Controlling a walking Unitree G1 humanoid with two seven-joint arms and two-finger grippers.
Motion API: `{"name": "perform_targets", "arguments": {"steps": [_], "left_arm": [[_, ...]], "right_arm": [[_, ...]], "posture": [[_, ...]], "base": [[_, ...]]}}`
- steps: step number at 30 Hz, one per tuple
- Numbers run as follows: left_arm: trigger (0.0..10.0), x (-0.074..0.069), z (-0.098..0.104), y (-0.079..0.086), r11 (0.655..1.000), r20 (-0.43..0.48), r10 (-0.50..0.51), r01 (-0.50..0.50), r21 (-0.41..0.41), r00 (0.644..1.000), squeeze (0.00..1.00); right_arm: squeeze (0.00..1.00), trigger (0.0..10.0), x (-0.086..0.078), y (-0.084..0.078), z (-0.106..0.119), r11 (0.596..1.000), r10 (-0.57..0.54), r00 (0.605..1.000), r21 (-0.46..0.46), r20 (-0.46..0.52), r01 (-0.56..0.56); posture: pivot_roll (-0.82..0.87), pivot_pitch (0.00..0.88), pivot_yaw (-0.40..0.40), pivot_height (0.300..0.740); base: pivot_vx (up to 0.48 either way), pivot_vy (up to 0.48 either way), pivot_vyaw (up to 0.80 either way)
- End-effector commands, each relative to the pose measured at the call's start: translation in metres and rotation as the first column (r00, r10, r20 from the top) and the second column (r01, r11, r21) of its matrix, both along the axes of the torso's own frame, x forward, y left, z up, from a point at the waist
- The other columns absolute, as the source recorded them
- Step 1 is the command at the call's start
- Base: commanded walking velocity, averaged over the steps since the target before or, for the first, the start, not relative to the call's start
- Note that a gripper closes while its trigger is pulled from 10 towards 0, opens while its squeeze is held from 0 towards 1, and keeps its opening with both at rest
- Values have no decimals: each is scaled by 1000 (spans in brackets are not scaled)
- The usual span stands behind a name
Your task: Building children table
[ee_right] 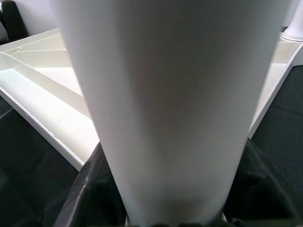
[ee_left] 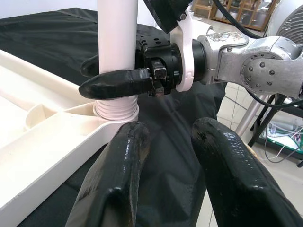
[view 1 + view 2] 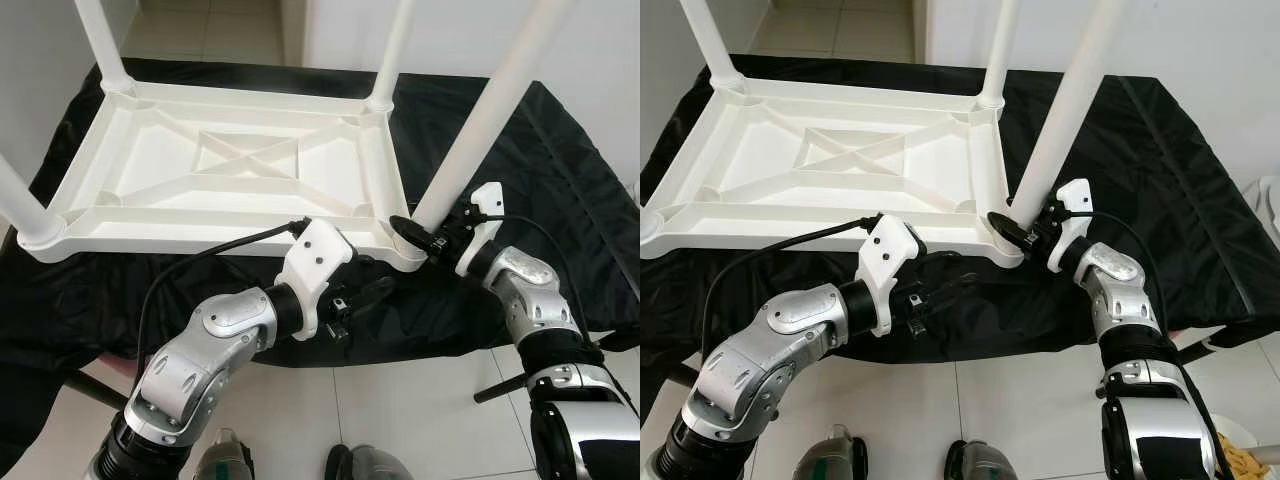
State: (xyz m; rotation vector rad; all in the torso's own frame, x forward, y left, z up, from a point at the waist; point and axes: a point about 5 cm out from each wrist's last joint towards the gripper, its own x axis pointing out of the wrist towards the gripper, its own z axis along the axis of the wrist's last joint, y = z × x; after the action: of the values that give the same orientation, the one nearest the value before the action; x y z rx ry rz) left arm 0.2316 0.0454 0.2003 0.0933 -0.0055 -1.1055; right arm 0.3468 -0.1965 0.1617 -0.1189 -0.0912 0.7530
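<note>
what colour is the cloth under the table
Black. The cloth shows best in the left eye view, spread under the white upturned table.

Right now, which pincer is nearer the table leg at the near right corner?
Right. The right pincer is clamped around the table leg just above its socket; the left pincer hangs beside it, in front of the tabletop's edge, not touching.

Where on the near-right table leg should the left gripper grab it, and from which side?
Probably low on the near-right leg, just above its threaded collar, coming from the robot's left across the black cloth. The round shaft suits a side pinch, and the right gripper already clamps it from the right. The left gripper hovers open nearby.
</note>
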Motion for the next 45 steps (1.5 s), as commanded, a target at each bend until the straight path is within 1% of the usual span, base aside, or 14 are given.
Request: {"name": "perform_targets", "arguments": {"steps": [1, 16, 20, 22, 23, 29, 32, 33, 35, 36, 37, 39, 40, 45], "left_arm": [[10000, -1, 2, -2, 1000, 7, 17, -17, -3, 1000, 0], [10000, -1, 1, -3, 1000, 0, 14, -14, -5, 1000, 0], [10000, -1, 0, -2, 1000, -1, 12, -12, -2, 1000, 0], [10000, -1, 0, -2, 1000, -1, 12, -12, -2, 1000, 0], [10000, 0, 1, -2, 1000, -1, 9, -9, -1, 1000, 0], [10000, 0, 1, -3, 1000, -1, 5, -5, -2, 1000, 0], [10000, 0, 1, -3, 1000, -2, 2, -2, -4, 1000, 0], [10000, 0, 1, -3, 1000, -2, 2, -2, -4, 1000, 0], [10000, 0, 1, -4, 1000, -3, 1, -1, -5, 1000, 0], [10000, 0, 1, -4, 1000, -3, 1, -1, -5, 1000, 0], [10000, 0, 1, -4, 1000, -4, 0, 0, -6, 1000, 0], [10000, 0, 1, -4, 1000, -4, 0, 0, -6, 1000, 0], [10000, 0, 1, -4, 1000, -6, -1, 1, -7, 1000, 0], [10000, 0, 1, -5, 1000, -8, -3, 3, -11, 1000, 0]], "right_arm": [[0, 10000, -3, -7, -2, 1000, -16, 1000, -11, 0, 16], [0, 10000, -9, 9, -9, 955, -295, 956, 42, 1, 295], [0, 10000, -13, 17, -6, 901, -417, 909, 120, -23, 416], [0, 10000, -13, 17, -6, 901, -417, 909, 120, -23, 416], [0, 10000, -14, 19, -5, 843, -507, 859, 166, -70, 511], [0, 10000, -16, 25, -5, 753, -620, 777, 196, -112, 628], [0, 10000, -18, 31, -7, 660, -710, 691, 212, -138, 721], [0, 10000, -18, 31, -7, 660, -710, 691, 212, -138, 721], [0, 10000, -20, 33, -8, 574, -780, 605, 202, -160, 794], [0, 10000, -20, 33, -8, 574, -780, 605, 202, -160, 794], [0, 10000, -21, 33, -8, 520, -814, 553, 202, -178, 830], [0, 10000, -21, 33, -8, 520, -814, 553, 202, -178, 830], [0, 10000, -21, 35, -9, 487, -835, 518, 191, -185, 852], [0, 10000, -21, 42, -10, 479, -838, 508, 177, -199, 860]], "posture": [[52, 103, -60, 740], [47, 97, -65, 740], [46, 87, -64, 740], [46, 87, -64, 740], [45, 82, -62, 740], [42, 77, -62, 740], [43, 69, -61, 740], [43, 69, -61, 740], [42, 64, -62, 740], [42, 64, -62, 740], [42, 61, -63, 740], [42, 61, -63, 740], [42, 61, -63, 740], [44, 56, -69, 740]], "base": [[0, 0, 0], [0, 0, 0], [0, 0, 0], [0, 0, 0], [0, 0, 0], [0, 0, 0], [0, 0, 0], [0, 0, 0], [0, 0, 0], [0, 0, 0], [0, 0, 0], [0, 0, 0], [0, 0, 0], [0, 0, 0]]}}
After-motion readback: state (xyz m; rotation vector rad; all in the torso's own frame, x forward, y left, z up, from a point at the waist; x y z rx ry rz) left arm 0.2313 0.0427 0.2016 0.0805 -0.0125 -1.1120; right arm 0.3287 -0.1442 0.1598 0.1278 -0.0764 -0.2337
